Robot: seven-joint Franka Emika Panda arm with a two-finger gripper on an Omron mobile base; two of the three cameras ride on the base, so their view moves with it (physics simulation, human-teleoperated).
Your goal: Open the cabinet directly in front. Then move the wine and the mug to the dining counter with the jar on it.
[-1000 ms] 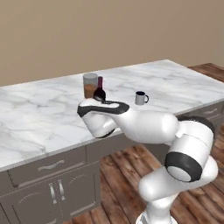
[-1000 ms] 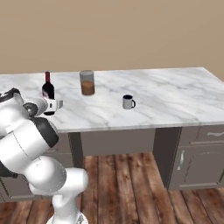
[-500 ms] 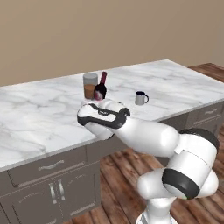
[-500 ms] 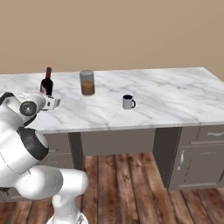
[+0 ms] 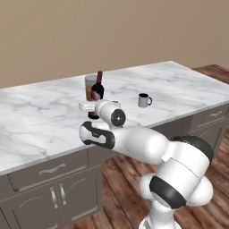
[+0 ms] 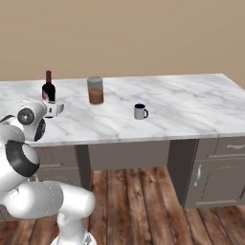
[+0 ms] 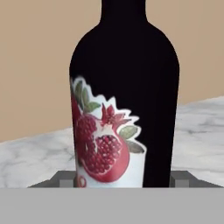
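Over the marble tabletop (image 6: 191,103), the wine (image 6: 48,87) is held slightly tilted at the far left, the pincer (image 6: 53,109) closed around its base. At its 3 o'clock stands the jar (image 6: 95,90), then the mug (image 6: 139,111), well apart.

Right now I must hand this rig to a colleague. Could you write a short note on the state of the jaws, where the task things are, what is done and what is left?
Gripper: its jaws stand wide on either side of the wine, holding the bottle.
The wine is held over the dining counter, near its edge.
The mug and the jar stand on that counter, each apart from the others.
Done: the mug is on the counter with the jar.
Left: set the wine down upright on the counter, free it, then draw the arm back without tipping it.
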